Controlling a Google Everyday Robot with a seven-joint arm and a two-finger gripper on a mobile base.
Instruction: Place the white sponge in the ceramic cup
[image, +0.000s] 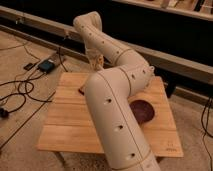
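My white arm reaches across the middle of the wooden table and folds back toward its far edge. The gripper hangs from the wrist just over that far edge, left of centre. It is shut, and whether anything sits in it I cannot tell. The white sponge and the ceramic cup are not visible; the arm hides much of the table's back right.
A purple bowl sits right of the arm, partly covered by it. A small dark block lies by the arm's left side. Cables and a small dark box are on the floor at left. A dark ledge runs behind the table.
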